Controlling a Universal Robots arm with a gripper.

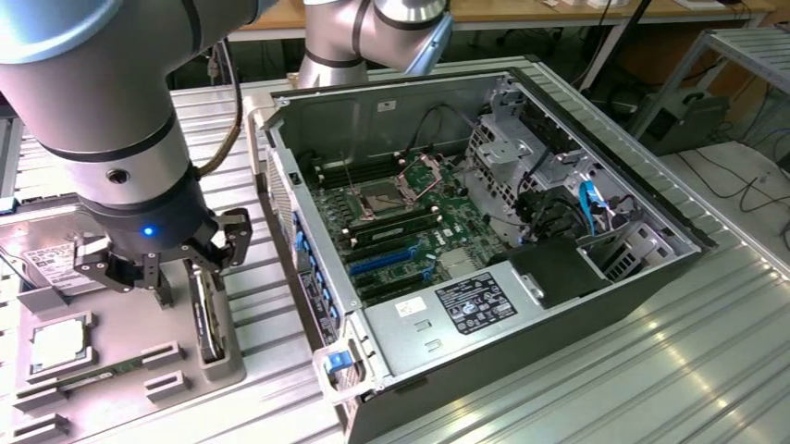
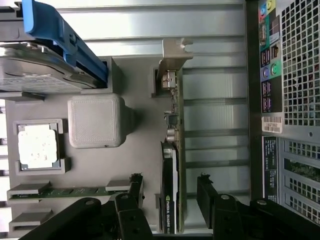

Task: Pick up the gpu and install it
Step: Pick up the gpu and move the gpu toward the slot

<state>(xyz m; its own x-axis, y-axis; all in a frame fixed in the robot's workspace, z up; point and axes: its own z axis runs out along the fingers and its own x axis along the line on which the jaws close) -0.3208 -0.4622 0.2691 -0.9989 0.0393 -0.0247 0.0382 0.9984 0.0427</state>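
Observation:
The gpu (image 1: 210,319) stands on its edge in a slot of the grey holder tray (image 1: 124,356), at the exterior view's left. In the wrist view the gpu (image 2: 172,170) is a thin black card with a green board edge and a silver end bracket (image 2: 175,55). My gripper (image 1: 191,273) hangs just above it, open. Its black fingers (image 2: 136,185) stand on either side of the card with a gap on each side, and the gripper (image 2: 170,182) holds nothing.
The open computer case (image 1: 642,185) lies on its side beside the tray, motherboard and blue card slots (image 1: 383,264) exposed. The tray also carries a hard drive (image 2: 35,70), a processor chip (image 2: 37,146) and a memory stick (image 2: 65,191). The case's rear panel (image 2: 290,75) is close by.

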